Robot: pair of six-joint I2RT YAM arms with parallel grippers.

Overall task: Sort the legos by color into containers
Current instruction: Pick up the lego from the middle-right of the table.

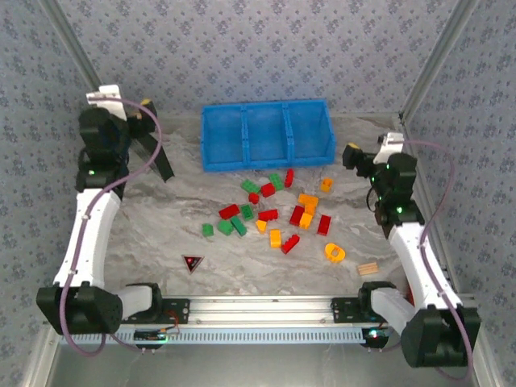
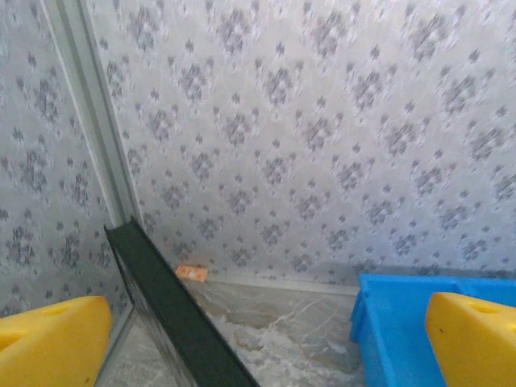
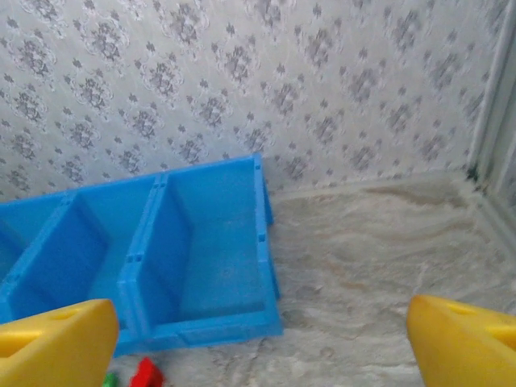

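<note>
Beside the containers (image 1: 266,157), left tool (image 2: 262,343) and right tool (image 3: 260,343) hover raised, both spread wide.

Marbled table (image 1: 161,234), blue bin (image 1: 266,159), legos (image 1: 268,214), wooden block (image 1: 368,268)

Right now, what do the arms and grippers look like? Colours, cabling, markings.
Left arm and right arm: white links, black joint housings, small green LEDs. A pale purple cable loops outside each. Left fingers and right fingers: blocky, orange-yellow. No markings are legible.
</note>
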